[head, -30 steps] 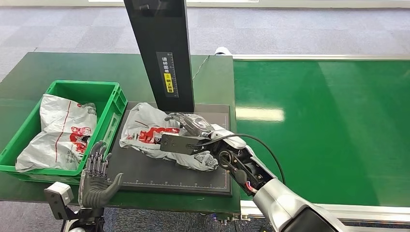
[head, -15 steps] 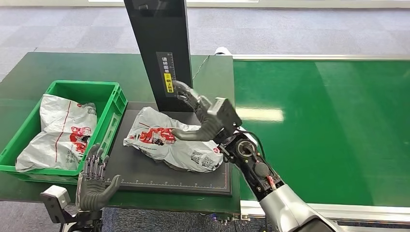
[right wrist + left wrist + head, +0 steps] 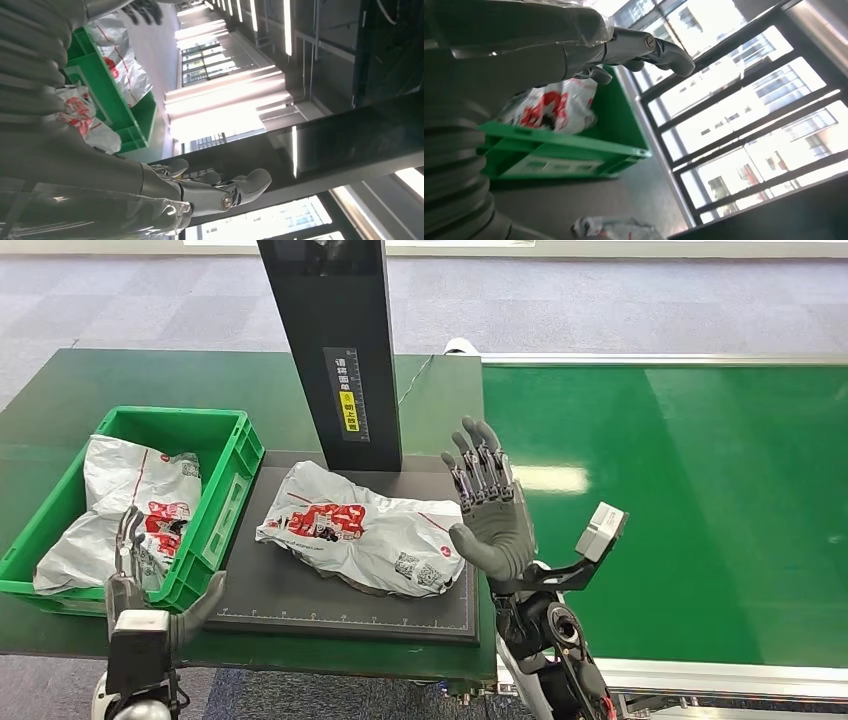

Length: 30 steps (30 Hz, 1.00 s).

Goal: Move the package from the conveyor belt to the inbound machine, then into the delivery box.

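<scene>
The crinkled grey-white plastic mailer bag with red print point(image 3: 358, 532) looks thin and slightly shiny. It lies on a matt black smooth scanner platform point(image 3: 300, 595) under a glossy black post point(image 3: 335, 340). On the left, the bright green moulded plastic crate point(image 3: 222, 502) is smooth and semi-gloss. On the right, the dark green conveyor belt point(image 3: 680, 510) has a sheen with light reflections.

The setting is an indoor parcel-sorting station in an office-type hall. A wide green conveyor belt point(image 3: 680, 500) runs beside a green table point(image 3: 90, 375) carrying a black scanning platform point(image 3: 350, 605) with a ruled edge and a labelled black upright column point(image 3: 335, 350). Grey carpet tiles point(image 3: 600, 300) cover the floor. Large multi-pane windows point(image 3: 744, 100) and ceiling light strips point(image 3: 287, 20) line the room.
</scene>
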{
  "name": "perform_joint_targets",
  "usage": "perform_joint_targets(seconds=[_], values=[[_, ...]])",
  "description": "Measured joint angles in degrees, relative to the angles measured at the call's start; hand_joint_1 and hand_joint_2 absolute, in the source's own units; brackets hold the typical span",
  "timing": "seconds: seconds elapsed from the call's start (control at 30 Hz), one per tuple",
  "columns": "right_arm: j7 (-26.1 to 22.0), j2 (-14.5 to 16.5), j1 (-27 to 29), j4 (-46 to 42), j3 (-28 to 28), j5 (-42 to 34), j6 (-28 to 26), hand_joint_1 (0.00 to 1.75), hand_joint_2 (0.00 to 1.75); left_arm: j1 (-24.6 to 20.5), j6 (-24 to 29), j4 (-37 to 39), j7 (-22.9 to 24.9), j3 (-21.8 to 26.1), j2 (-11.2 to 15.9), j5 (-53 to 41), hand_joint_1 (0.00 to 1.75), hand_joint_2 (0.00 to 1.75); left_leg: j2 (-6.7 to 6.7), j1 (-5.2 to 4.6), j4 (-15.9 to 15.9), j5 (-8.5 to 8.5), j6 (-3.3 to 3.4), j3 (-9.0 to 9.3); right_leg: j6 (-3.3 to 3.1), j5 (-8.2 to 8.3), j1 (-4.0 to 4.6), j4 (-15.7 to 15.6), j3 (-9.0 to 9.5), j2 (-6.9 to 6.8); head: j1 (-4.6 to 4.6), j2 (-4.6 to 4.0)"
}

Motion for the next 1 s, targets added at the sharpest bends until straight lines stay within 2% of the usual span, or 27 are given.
perform_joint_targets(seconds=[0.17,0.3,0.47,0.7,0.87,1.0], values=[[0.39,1.19,1.5,0.1,-2.74,0.87,0.26,0.0,1.75,-7.53,9.37,0.84,7.29,-5.98,2.75,-17.18,0.0,1.75,0.0,0.0,0.01,0.14,-0.01,0.0,0.01,0.13,0.0,0.0,-0.01,0.0,0.01,0.0],[1.1,1.92,1.5,0.28,-4.33,1.25,0.55,0.0,1.75,-13.71,11.97,3.33,11.51,-11.23,4.67,-24.08,0.0,1.75,0.02,0.0,0.01,0.17,0.01,0.01,0.01,0.18,0.0,0.0,-0.02,0.01,-0.01,0.0],[1.25,2.45,1.47,0.65,-5.77,0.93,1.05,0.0,1.75,-20.67,8.93,9.69,15.26,-17.96,6.39,-29.84,0.0,1.75,0.06,-0.01,0.02,0.17,0.01,-0.01,0.0,0.19,-0.01,0.01,-0.04,0.04,-0.01,0.0],[1.73,2.94,1.37,0.67,-7.57,1.08,1.34,0.0,1.75,-28.45,3.76,23.19,17.61,-27.31,7.05,-35.53,0.0,1.75,0.08,-0.01,0.02,0.18,0.0,-0.05,0.01,0.2,-0.01,0.01,-0.09,0.06,0.03,0.0],[1.78,2.87,1.45,0.79,-8.78,1.71,1.7,0.0,1.75,-30.3,-4.25,31.48,15.58,-33.72,7.86,-32.52,0.0,1.75,0.11,-0.01,0.02,0.17,0.0,-0.06,0.01,0.2,-0.01,0.01,-0.1,0.07,0.03,0.0],[1.66,2.54,1.52,1.04,-9.86,1.84,1.82,0.0,1.75,-30.38,-9.18,34.84,13.4,-37.92,10.02,-28.44,0.0,1.75,0.1,-0.01,0.02,0.17,0.0,-0.08,0.01,0.2,0.0,0.01,-0.13,0.07,0.02,0.0]])
